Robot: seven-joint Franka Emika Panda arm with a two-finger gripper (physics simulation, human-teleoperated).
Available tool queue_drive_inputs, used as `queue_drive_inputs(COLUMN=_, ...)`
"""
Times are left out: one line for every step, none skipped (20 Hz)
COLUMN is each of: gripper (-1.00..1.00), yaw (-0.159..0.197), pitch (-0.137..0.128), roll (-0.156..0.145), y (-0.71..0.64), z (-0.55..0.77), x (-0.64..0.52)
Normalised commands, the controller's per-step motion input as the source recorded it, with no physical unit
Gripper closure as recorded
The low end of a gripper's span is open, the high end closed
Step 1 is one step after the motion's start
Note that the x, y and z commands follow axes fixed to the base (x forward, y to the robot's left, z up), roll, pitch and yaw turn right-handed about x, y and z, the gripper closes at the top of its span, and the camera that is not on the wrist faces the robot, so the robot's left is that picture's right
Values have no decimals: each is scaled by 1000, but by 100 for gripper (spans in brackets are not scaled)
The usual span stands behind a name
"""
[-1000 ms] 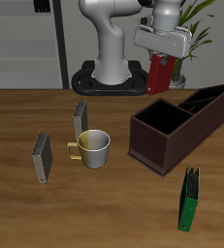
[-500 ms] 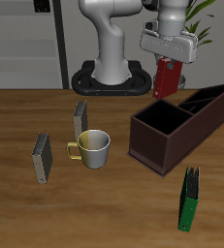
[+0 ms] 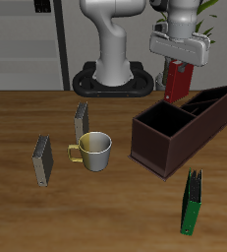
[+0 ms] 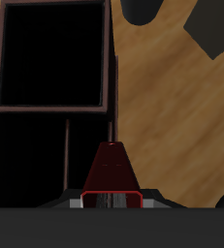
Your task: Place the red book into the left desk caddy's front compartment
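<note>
table (image 3: 46,212): wood, warm brown with visible grain streaks, a smooth satin face across the lower half of the exterior frame
red book (image 3: 176,81): dark-red cover, smooth and faintly glossy, near the upper right of the exterior frame
left desk caddy (image 3: 169,146): maroon-brown walls, matt and even; the inside is flat black with no sheen
mug (image 3: 95,151): pale grey metal look, lightly shiny, with a brass-coloured handle
green book (image 3: 191,205): bright green cover, smooth, slightly glossy
grey-olive books (image 3: 42,160): dull, matt covers with pale paper-like page edges
gripper (image 3: 182,65): white body, smooth hard plastic look, soft shine
robot base (image 3: 113,81): black, matt plate
</note>
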Motion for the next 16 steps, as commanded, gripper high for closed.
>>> queue_drive_inputs(gripper=100, yaw=-25, pitch=22, roll=58, y=133, z=27, x=110)
queue_drive_inputs(gripper=100, yaw=12, pitch=-38, roll=10, y=180, z=53, x=37)
queue_drive_inputs(gripper=100, yaw=67, pitch=-83, roll=59, y=224, z=90, x=30)
queue_drive_inputs(gripper=100, yaw=17, pitch=-3, roll=46, y=167, z=-14, x=106)
queue_drive_inputs(gripper=100, yaw=51, pitch=-1, roll=77, y=227, z=27, x=145)
queue_drive_inputs(gripper=100, yaw=50, pitch=-34, roll=66, y=193, z=-2, x=151)
queue_drive_inputs(gripper=100, yaw=18, pitch=25, roll=17, y=80, z=-36, x=152)
queue_drive_inputs(gripper=100, yaw=51, pitch=-32, roll=46, y=104, z=25, x=26)
queue_drive_inputs(gripper=100, yaw=34, pitch=-71, roll=21, y=-24, z=117, x=137)
queue_drive_inputs(gripper=100, yaw=-36, pitch=-17, roll=-62, y=-24, z=127, x=212)
queue_drive_inputs(gripper=100, yaw=19, pitch=8, roll=75, y=57, z=79, x=178)
queue_drive_inputs(gripper=100, yaw=-26, pitch=-21, roll=-43, y=-61, z=85, x=117)
queue_drive_inputs(gripper=100, yaw=26, pitch=-39, roll=-8, y=65, z=68, x=101)
queue_drive_inputs(gripper=100, yaw=0, pitch=0, roll=0, y=-17, z=-42, x=-116)
queue_drive_inputs(gripper=100, yaw=40, pitch=-50, roll=26, y=85, z=90, x=142)
queue_drive_inputs(gripper=100, yaw=24, pitch=-2, roll=18, y=63, z=2, x=224)
